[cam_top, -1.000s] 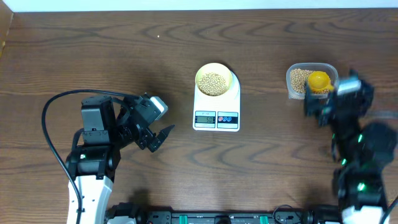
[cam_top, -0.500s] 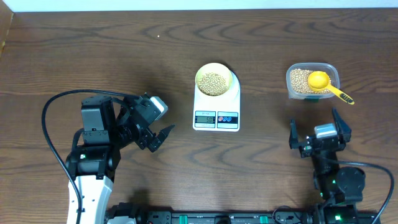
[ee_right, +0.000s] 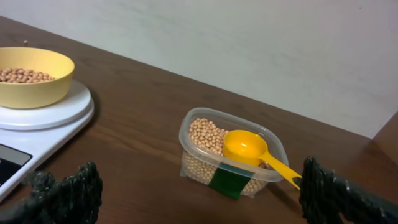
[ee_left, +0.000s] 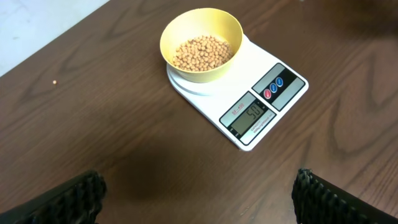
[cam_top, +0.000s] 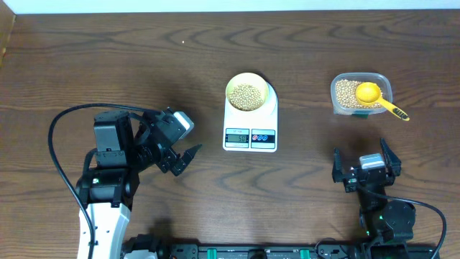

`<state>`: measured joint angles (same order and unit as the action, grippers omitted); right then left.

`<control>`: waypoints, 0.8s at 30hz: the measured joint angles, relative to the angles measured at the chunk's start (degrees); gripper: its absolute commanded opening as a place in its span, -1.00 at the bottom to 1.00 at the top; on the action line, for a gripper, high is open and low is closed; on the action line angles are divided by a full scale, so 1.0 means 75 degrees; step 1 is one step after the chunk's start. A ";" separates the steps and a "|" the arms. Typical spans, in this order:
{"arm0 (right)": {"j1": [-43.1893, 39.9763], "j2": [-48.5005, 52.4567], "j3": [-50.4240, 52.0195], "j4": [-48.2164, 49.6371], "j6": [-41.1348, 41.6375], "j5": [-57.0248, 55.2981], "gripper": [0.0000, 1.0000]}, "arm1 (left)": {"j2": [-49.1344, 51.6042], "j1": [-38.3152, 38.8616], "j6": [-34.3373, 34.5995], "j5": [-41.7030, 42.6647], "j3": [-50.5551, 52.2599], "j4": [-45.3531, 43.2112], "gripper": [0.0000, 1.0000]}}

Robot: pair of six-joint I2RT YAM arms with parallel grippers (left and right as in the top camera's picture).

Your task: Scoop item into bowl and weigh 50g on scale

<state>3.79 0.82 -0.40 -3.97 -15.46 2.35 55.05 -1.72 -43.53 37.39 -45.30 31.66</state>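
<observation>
Beans piled in bowl, bowl seated on scale at worktop centre. Display seemingly at target, digits small. Scoop left lying in tub of beans. Right claw pulled back from tub toward front edge within last second, wide open, empty. Left claw unmoved, wide open, empty. Weighing judged complete.

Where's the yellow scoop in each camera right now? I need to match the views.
Overhead: yellow scoop at upper right, lying in the clear tub, handle pointing lower right.
Left wrist: not in view.
Right wrist: yellow scoop centre-right, in the tub, handle over its right rim.
Shared landmark: the white scale carrying the bowl, visible in all three views.
</observation>
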 measured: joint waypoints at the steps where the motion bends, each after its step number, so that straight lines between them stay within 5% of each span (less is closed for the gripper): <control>1: 0.0000 0.0000 0.0000 0.0000 0.0000 -0.0009 0.98 | -0.0003 0.0000 0.0000 0.0000 0.0000 0.0000 0.95; 24: 0.0000 -0.0015 0.0000 -0.0003 0.0000 -0.0064 0.99 | 0.0000 0.0000 0.0000 0.0000 0.0000 0.0000 0.94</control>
<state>3.79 0.71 -0.40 -3.99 -15.46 1.87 55.05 -1.72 -43.53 37.39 -45.30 31.66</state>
